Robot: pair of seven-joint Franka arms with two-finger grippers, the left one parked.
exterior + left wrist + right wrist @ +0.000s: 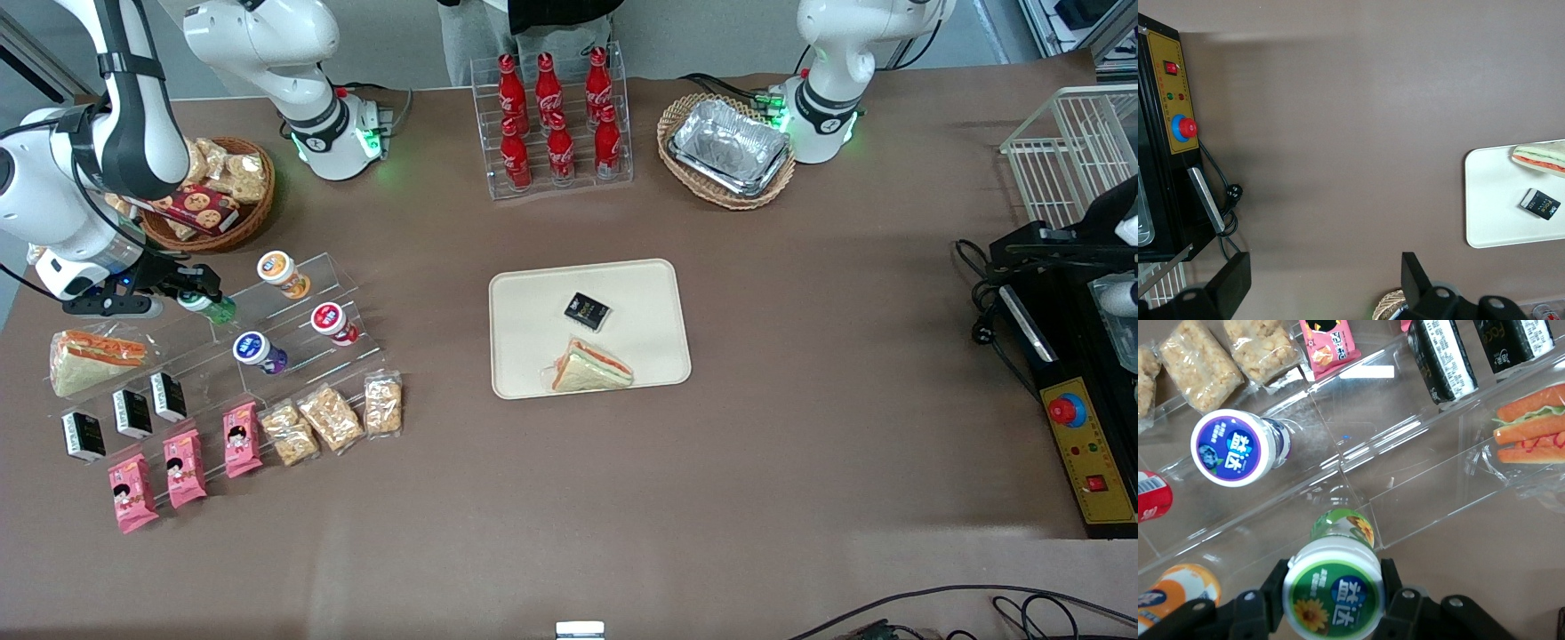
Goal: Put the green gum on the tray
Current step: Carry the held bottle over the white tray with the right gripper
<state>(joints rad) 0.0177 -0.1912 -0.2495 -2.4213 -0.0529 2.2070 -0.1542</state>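
Note:
The green gum (1333, 590) is a small bottle with a translucent green body and a white lid with a green rim. My right gripper (1333, 585) is shut on it, one finger (1275, 585) on each side of the lid. In the front view the green gum (213, 308) and the gripper (201, 299) are at the upper step of a clear stepped stand (293, 338), toward the working arm's end of the table. The cream tray (533, 293) lies mid-table and holds a black packet (587, 310) and a wrapped sandwich (591, 367). The tray also shows in the left wrist view (1491, 200).
On the stand are an orange-lidded bottle (281, 271), a red-lidded bottle (331, 322) and a purple bottle (256, 350). Black packets, pink packets, snack bags (331, 418) and another sandwich (89, 357) lie nearer the front camera. A cola rack (553, 120) and a foil-tray basket (729, 147) stand farther off.

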